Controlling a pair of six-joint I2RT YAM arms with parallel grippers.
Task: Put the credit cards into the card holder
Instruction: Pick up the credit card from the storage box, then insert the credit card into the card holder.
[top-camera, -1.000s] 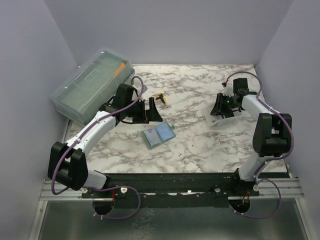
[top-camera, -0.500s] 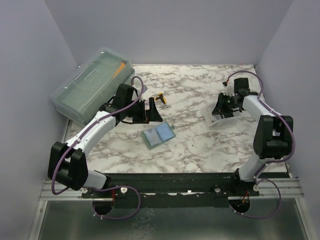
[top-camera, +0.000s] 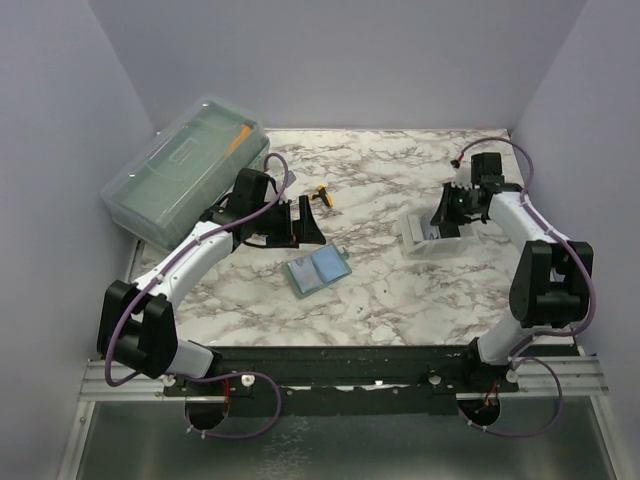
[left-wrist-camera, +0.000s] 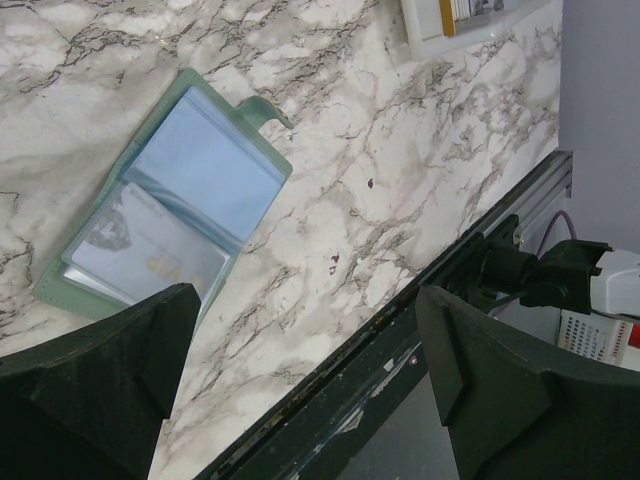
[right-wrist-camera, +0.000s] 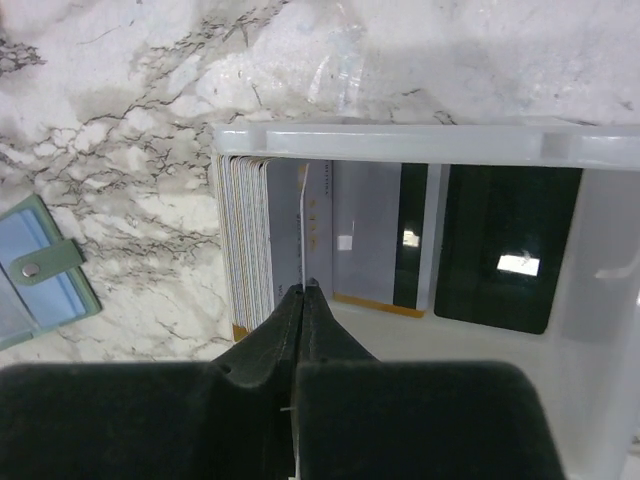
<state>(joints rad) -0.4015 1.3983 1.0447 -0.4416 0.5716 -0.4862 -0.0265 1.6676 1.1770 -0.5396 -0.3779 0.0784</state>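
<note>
Credit cards (right-wrist-camera: 250, 240) stand on edge in a white tray (right-wrist-camera: 400, 143) on the bench (top-camera: 380, 290). The right fingers (right-wrist-camera: 298, 300) are clenched on one card (right-wrist-camera: 303, 215), seemingly to lift it out. The card holder (left-wrist-camera: 170, 210) lies open apart from the tray, pockets up. The left fingers (top-camera: 303, 226) hang spread wide above it, likely ready to steady it.

Legible text: none | card holder (left-wrist-camera: 215, 170): gold lettering on tucked-in card (left-wrist-camera: 150, 262), too blurred | credit card (right-wrist-camera: 316, 215) in white tray (right-wrist-camera: 400, 141): fine print, too small
</note>
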